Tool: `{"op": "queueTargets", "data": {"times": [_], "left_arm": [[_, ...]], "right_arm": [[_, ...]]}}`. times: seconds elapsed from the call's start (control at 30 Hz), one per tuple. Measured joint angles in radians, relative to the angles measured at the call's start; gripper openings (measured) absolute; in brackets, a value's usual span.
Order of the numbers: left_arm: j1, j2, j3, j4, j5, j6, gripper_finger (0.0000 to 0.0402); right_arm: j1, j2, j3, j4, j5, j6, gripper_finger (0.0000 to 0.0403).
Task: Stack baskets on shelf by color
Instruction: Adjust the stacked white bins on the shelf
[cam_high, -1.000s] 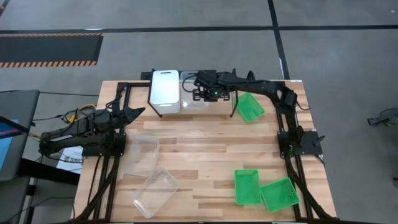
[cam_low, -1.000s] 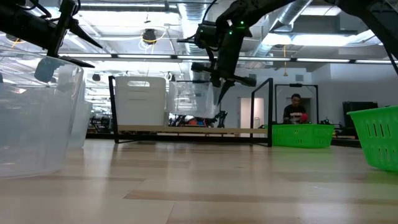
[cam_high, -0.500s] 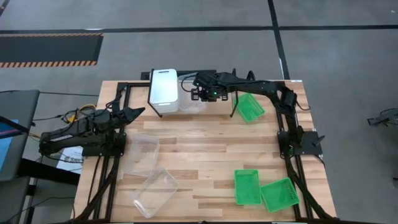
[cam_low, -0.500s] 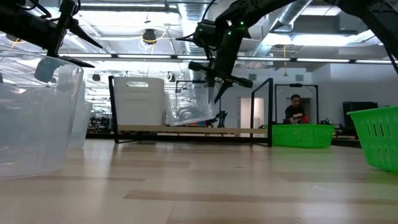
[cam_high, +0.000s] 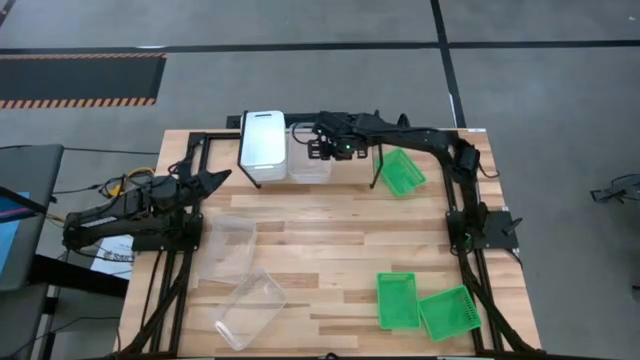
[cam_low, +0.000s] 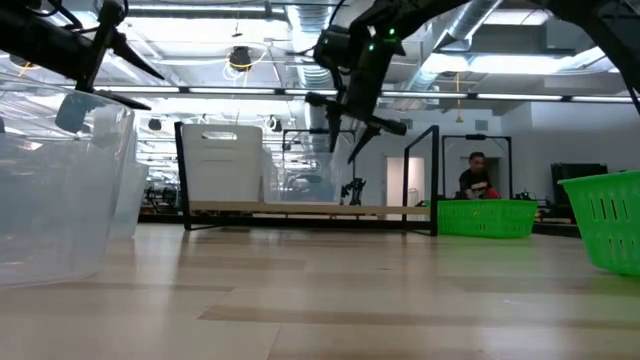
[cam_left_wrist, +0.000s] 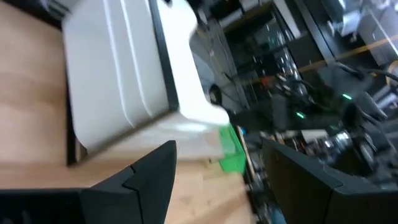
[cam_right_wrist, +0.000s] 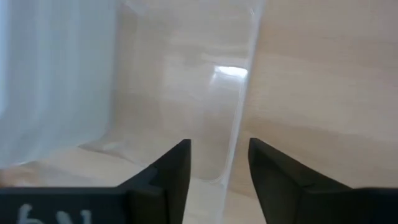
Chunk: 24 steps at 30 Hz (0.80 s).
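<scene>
Up at 12 o'clock, my view:
right gripper (cam_high: 333, 148): fingers parted, straddling clear basket (cam_high: 310, 160) wall on shelf (cam_low: 300, 210)
left gripper (cam_high: 222, 178): open, idle at 9

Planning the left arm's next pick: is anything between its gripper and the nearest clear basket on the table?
Nothing visible: bare tabletop lies between the left gripper and that clear basket.

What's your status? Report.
Right gripper open, straddling clear basket wall on shelf. Left gripper open, idle at table's left. Nothing blocking.
</scene>
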Motion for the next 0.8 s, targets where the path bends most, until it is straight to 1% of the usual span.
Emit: {"op": "queueTargets", "data": {"times": [0.17, 0.23, 0.3, 0.4, 0.57, 0.6, 0.67, 0.73, 0.8], "left_arm": [[0.0, 0.003, 0.0, 0.004, -0.17, -0.018, 0.022], [0.001, 0.018, 0.0, 0.011, -0.23, -0.025, 0.0205], [0.001, 0.042, 0.0, 0.026, -0.253, -0.026, 0.018], [0.001, 0.113, 0.0, 0.074, -0.233, -0.026, 0.0131], [0.021, 0.256, 0.0, 0.207, -0.173, 0.001, 0.0026], [0.029, 0.278, 0.0, 0.235, -0.171, 0.002, 0.0013], [0.054, 0.311, 0.005, 0.269, -0.167, 0.005, 0.0007], [0.089, 0.334, 0.039, 0.246, -0.174, 0.009, 0.0002], [0.131, 0.35, 0.085, 0.232, -0.165, 0.056, 0.0001]], "right_arm": [[0.0, -0.047, 0.039, 0.002, 0.004, -0.044, 0.0198], [0.0, -0.069, 0.048, 0.005, 0.005, -0.064, 0.0196], [0.0, -0.093, 0.053, 0.006, 0.005, -0.083, 0.0192], [0.0, -0.126, 0.054, 0.003, 0.007, -0.107, 0.0184], [0.008, -0.173, 0.054, 0.003, 0.029, -0.157, 0.0171], [0.01, -0.178, 0.054, 0.003, 0.029, -0.165, 0.0168], [0.016, -0.19, 0.054, 0.002, 0.029, -0.187, 0.0163], [0.021, -0.2, 0.054, 0.003, 0.029, -0.21, 0.0159], [0.026, -0.204, 0.054, 0.0, 0.029, -0.232, 0.0154]]}}
